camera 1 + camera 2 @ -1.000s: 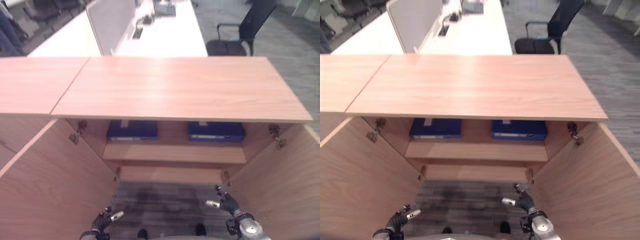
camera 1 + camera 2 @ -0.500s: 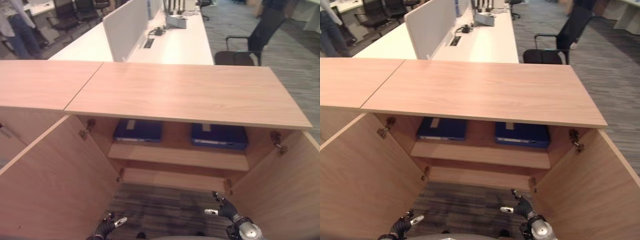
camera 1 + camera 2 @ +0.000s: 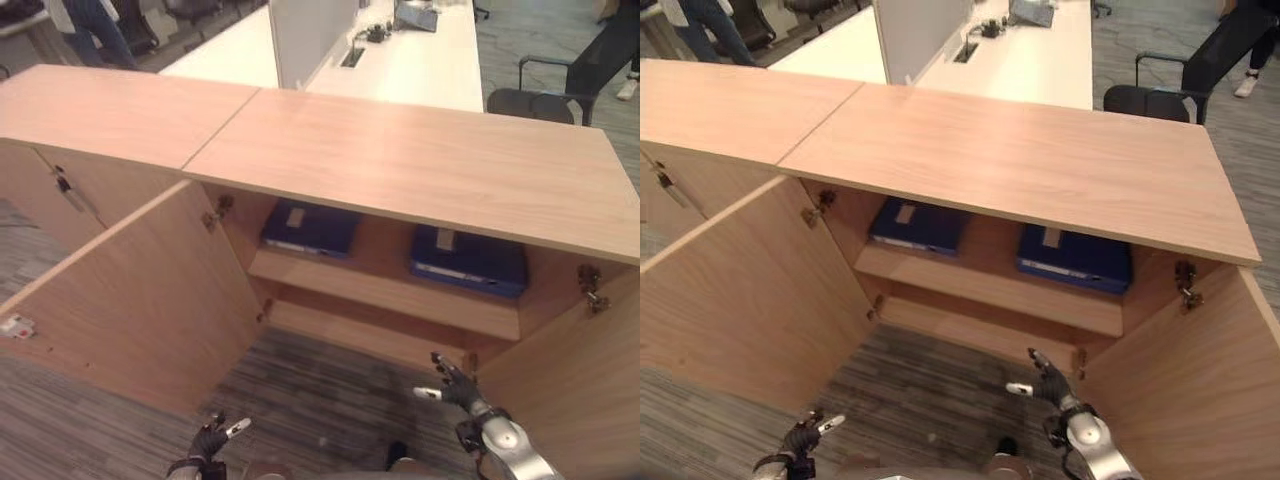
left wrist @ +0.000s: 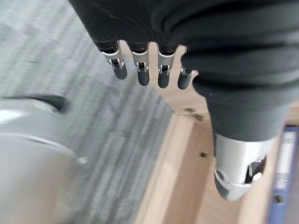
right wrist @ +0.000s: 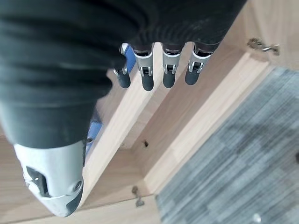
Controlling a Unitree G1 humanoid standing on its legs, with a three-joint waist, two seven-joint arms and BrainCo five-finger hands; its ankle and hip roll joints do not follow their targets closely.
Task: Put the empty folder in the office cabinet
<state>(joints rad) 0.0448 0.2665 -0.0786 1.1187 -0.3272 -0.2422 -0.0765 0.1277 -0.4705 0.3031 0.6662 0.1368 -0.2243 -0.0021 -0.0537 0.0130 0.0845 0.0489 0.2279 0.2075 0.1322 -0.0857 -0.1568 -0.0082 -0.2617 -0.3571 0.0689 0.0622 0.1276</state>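
Observation:
The wooden office cabinet [image 3: 420,160] stands before me with both doors swung wide. Two blue folders lie flat on its upper shelf [image 3: 385,292]: one on the left [image 3: 308,228] and one on the right [image 3: 470,262]. My left hand [image 3: 212,438] hangs low over the carpet in front of the cabinet, fingers [image 4: 140,70] straight and holding nothing. My right hand [image 3: 455,382] is low by the cabinet's lower right corner, its fingers [image 5: 156,70] also straight and empty. A strip of blue folder [image 4: 282,172] shows past the left thumb.
The left door [image 3: 130,290] and the right door [image 3: 570,400] jut out on either side of me. A second cabinet [image 3: 100,110] adjoins on the left. Behind are a white desk [image 3: 400,60], a black chair [image 3: 560,90] and a person [image 3: 85,20].
The whole picture has shifted, so the camera has moved. Both hands stay low in front of the cabinet, open and empty. The folders have not moved.

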